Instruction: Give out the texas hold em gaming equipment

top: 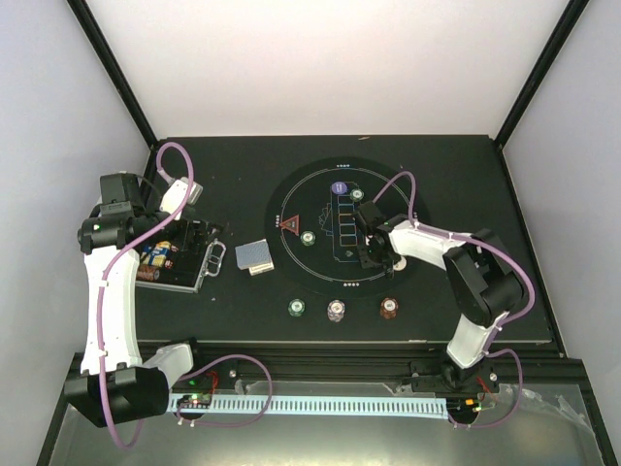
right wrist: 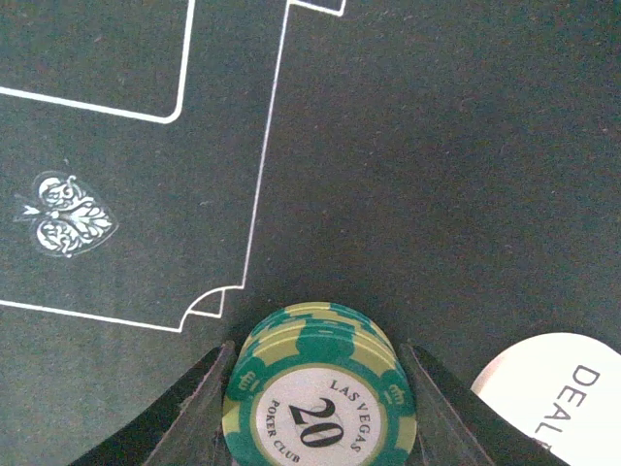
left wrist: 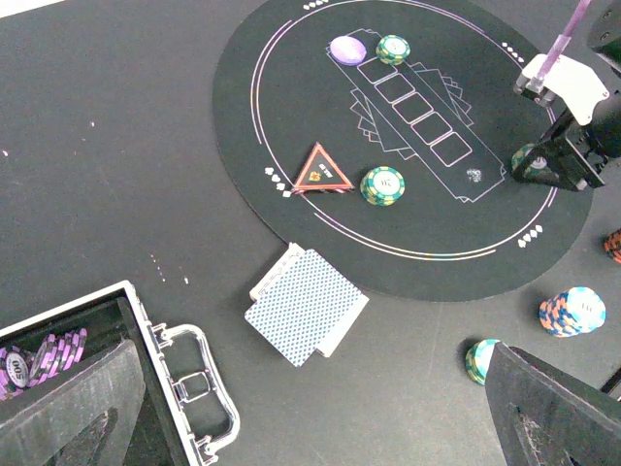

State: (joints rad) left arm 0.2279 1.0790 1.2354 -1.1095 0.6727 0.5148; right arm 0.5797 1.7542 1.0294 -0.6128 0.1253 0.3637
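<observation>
Right gripper [right wrist: 317, 359]: sitting low over the round mat [left wrist: 291, 87] — jaws narrowed to the width of the gripped green stack [right wrist: 320, 403], one finger against each side; the stack is resting on the mat.
White dealer button [right wrist: 555, 388]: lying on the mat just beside that stack.
Left gripper [left wrist: 315, 364]: hanging above the bench [top: 213, 175] near the silver case [left wrist: 160, 335] — jaws gaping wide, carrying nothing.
Card deck [left wrist: 306, 306]: lying face down on the bench between case and mat, slightly fanned.
Red triangle marker [left wrist: 320, 170]: lying inside the mat's ring, second green stack [left wrist: 382, 184] just beside it.
Purple button [left wrist: 347, 49]: sitting at the far end of the printed boxes, third green stack [left wrist: 393, 49] close by; I am not making out whether they touch.
Near row: I am counting three stacks on the bench outside the mat's near edge: near green stack [top: 295, 307], pale purple stack [top: 336, 311], red-brown stack [top: 389, 309], standing apart.
Case contents: purple chips [left wrist: 39, 354] lying in a slot.
</observation>
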